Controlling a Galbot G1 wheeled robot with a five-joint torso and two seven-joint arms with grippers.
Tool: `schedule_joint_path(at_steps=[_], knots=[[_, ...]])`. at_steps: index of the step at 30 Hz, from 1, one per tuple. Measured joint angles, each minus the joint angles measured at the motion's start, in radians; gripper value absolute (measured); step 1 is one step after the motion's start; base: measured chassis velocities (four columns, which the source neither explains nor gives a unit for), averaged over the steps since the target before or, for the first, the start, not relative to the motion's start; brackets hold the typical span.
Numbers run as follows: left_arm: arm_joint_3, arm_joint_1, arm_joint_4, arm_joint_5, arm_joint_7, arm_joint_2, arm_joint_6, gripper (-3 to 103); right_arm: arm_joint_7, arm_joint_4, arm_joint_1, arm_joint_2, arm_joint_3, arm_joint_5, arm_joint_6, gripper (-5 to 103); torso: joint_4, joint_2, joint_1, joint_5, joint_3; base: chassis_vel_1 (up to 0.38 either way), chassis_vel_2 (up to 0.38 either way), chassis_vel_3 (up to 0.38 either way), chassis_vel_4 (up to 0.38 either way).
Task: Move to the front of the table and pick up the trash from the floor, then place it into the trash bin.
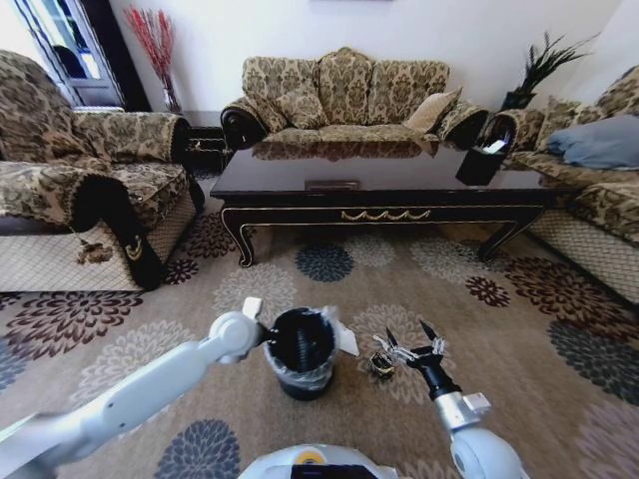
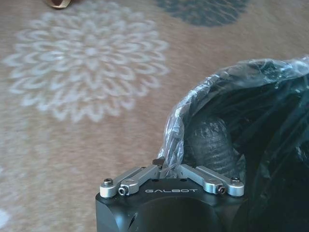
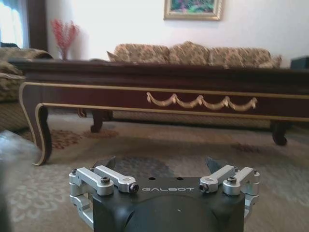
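left gripper (image 2: pixel 166 170): fingers together, clamped on trash bin (image 1: pixel 301 351) liner rim
right gripper (image 1: pixel 407 352): fingers apart, well above the floor and small dark item (image 1: pixel 380 366), probably wrapper

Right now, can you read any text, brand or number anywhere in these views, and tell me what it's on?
"GALBOT": on the black body of the left gripper, which sits at the trash bin rim.
"GALBOT": on the black body of the right gripper, facing the table.
The framed picture on the wall carries no readable text.
The dark holder on the table: any label is too small to read.
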Motion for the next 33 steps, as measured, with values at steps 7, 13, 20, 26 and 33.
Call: schedule_joint_path(at_steps=[7, 13, 20, 26, 33], knots=[[-0.165, 0.122, -0.002, 0.047, 0.06, 0.06, 0.0, 0, 0.003, -0.159, 0.092, -0.011, -0.028, 0.012, -0.006, 100, 0.0006, 0.0, 0.0, 0.0004, 0.0, 0.0, 0.0, 0.0, 0.0], [-0.224, 0.148, -0.002, 0.054, 0.082, 0.061, 0.0, 0, 0.011, -0.332, 0.158, 0.011, -0.054, 0.02, -0.012, 100, -0.0002, 0.0, 0.0, 0.0006, 0.0, 0.0, 0.0, 0.0, 0.0], [-0.218, 0.16, -0.019, 0.083, 0.089, 0.056, 0.0, 0, 0.023, -0.429, 0.182, 0.048, -0.072, 0.051, -0.034, 100, 0.0, 0.0, 0.0, 0.0007, 0.0, 0.0, 0.0, 0.0, 0.0], [-0.2, 0.15, -0.03, 0.085, 0.088, 0.054, 0.0, 0, 0.065, -0.454, 0.198, 0.079, -0.08, 0.118, -0.07, 100, 0.0002, 0.0, 0.0, 0.0005, 0.0, 0.0, 0.0, 0.0, 0.0], [-0.195, 0.144, -0.04, 0.085, 0.087, 0.061, 0.0, 0, 0.076, -0.439, 0.185, 0.1, -0.092, 0.169, -0.1, 100, 0.0, 0.0, 0.0, 0.0005, 0.0, 0.0, 0.0, 0.0, 0.0]])
